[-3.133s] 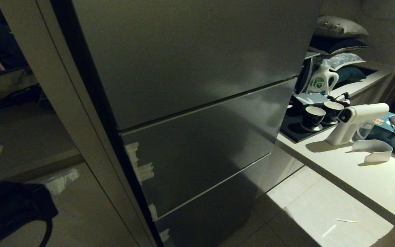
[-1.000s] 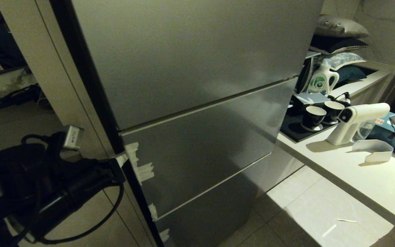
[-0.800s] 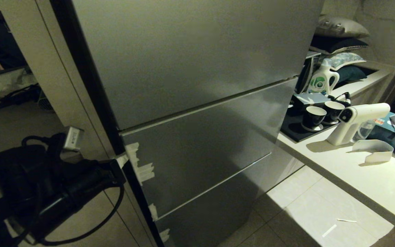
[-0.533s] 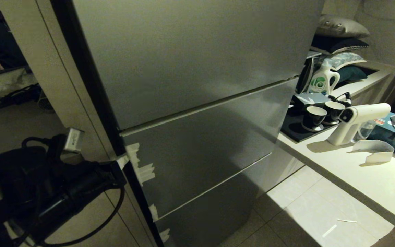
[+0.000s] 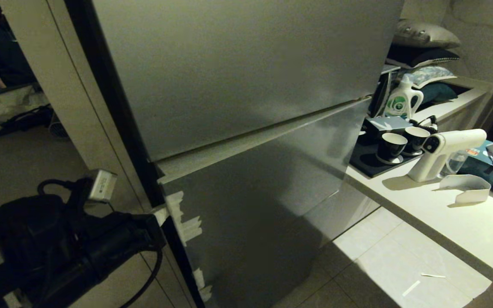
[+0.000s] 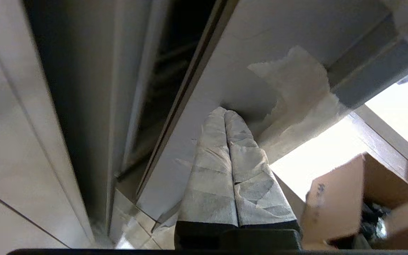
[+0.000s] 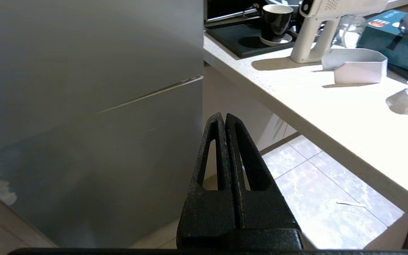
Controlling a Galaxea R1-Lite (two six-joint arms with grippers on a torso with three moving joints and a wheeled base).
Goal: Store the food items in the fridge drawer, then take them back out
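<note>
The middle steel door panel (image 5: 255,192) has been drawn slightly out since a second ago by the left gripper (image 6: 225,115), closed flat behind its taped edge; the right gripper (image 7: 224,118) is parked closed, empty; drawer and food remain unseen; storing is judged pending.

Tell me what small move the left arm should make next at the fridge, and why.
Probably keep pulling the middle grey door panel outward. The left gripper, fingers together, is hooked behind that panel's taped left edge, and only a narrow gap shows along its top edge. The clear drawer and the food are not in view. The right gripper hangs idle, shut, off to the fridge's right.
</note>
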